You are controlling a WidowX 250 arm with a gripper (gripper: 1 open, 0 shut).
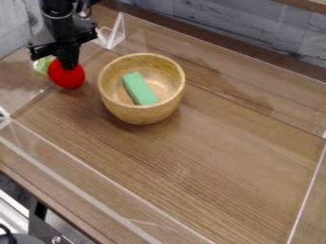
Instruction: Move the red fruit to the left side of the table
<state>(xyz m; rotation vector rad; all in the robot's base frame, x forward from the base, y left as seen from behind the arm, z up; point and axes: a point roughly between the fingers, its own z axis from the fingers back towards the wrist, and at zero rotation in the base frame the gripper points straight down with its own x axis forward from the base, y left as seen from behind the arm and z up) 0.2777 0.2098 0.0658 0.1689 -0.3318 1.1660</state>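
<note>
The red fruit (68,76) rests on the table (216,162) at the far left, just left of the wooden bowl, with its green leaf pointing left. My gripper (64,58) hangs straight above it, black fingers drawn together close over the fruit's top. I cannot tell whether the fingertips touch the fruit. The fruit sits below the fingers, not between them.
A wooden bowl (114,108) with a green block (139,89) inside stands right of the fruit. Low clear acrylic walls (310,195) ring the tabletop, with a corner (107,34) just behind the gripper.
</note>
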